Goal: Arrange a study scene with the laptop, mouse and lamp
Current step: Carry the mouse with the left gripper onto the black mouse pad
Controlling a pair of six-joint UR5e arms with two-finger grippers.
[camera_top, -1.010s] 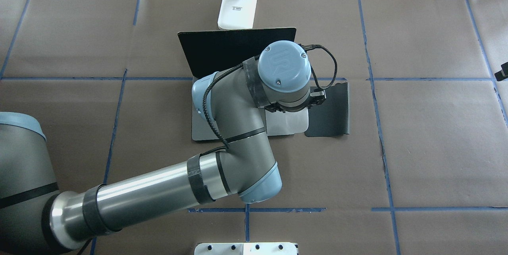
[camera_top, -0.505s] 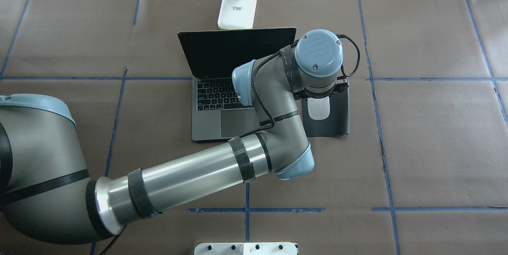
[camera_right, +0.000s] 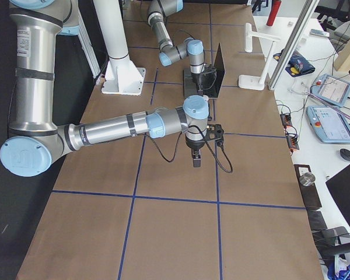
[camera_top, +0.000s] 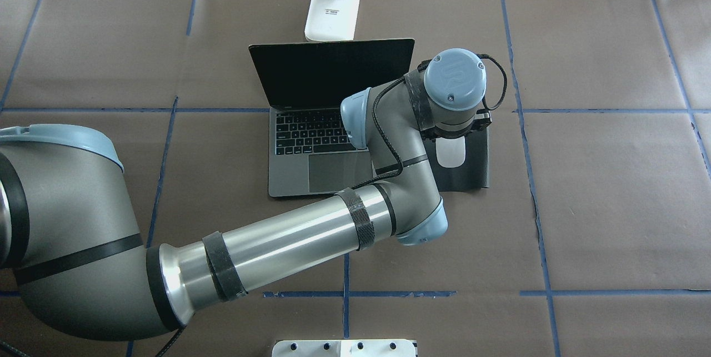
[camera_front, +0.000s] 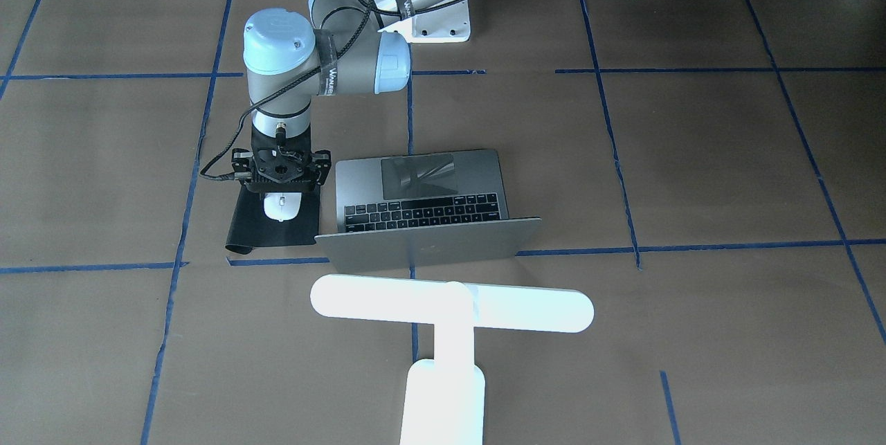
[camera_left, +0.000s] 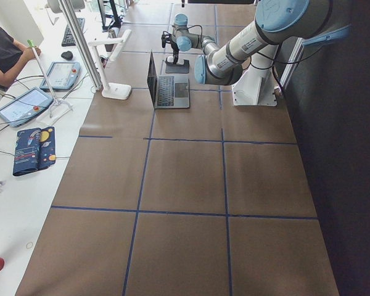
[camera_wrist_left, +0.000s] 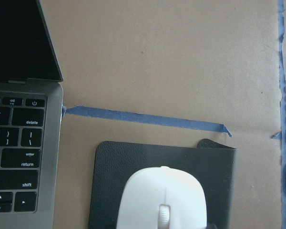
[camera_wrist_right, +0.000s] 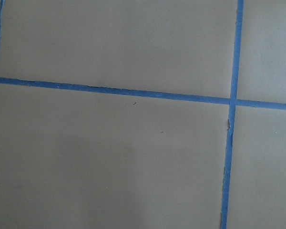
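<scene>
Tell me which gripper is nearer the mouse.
Left. The left gripper is holding the mouse above the black mat; the right gripper hangs far off.

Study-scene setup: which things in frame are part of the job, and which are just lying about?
Job:
- laptop, open
- mouse, above the black mat, held in the left gripper
- lamp, behind the laptop's screen

Lying about:
- tablet on the side bench
- patterned pouch on the same bench
</scene>
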